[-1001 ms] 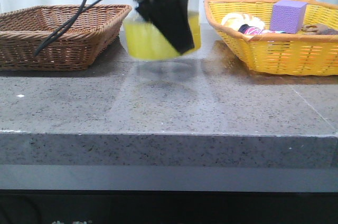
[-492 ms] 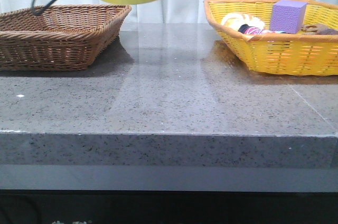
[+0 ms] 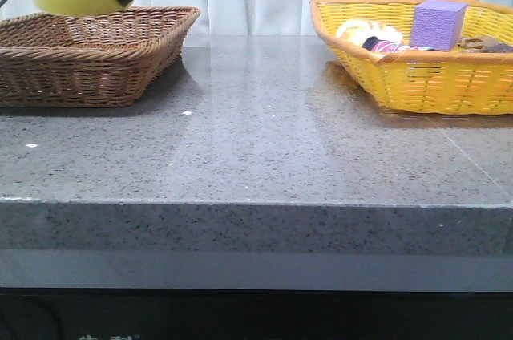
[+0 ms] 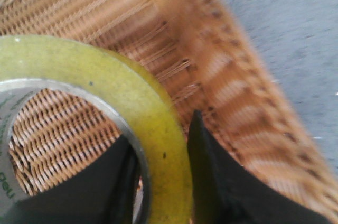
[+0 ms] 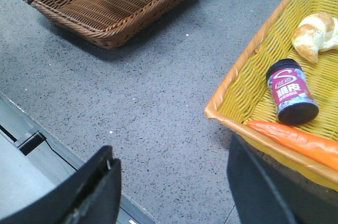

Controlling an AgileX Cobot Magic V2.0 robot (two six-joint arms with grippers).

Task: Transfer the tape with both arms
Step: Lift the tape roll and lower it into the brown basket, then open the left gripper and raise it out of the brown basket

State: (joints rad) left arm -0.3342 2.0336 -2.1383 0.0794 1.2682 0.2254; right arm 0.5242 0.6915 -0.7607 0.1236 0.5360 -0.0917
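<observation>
The tape [image 4: 105, 108] is held clamped through its wall by the left gripper [image 4: 158, 182] above the brown basket [image 3: 96, 51], unreleased, while the right gripper [image 5: 169, 192] is spread empty.

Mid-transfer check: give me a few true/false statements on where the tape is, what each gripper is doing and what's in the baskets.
1. The left gripper is shut on the tape. True: one finger inside the core, one outside the wall.
2. The tape rests on the brown basket's floor. False: it hangs above the basket, off the weave.
3. The right gripper holds the carrot. False: it is open and holds nothing, above the table.
4. The yellow basket holds a purple cube. True.
5. A dark-lidded jar lies in the brown basket. False: it lies in the yellow basket, near a croissant.
</observation>
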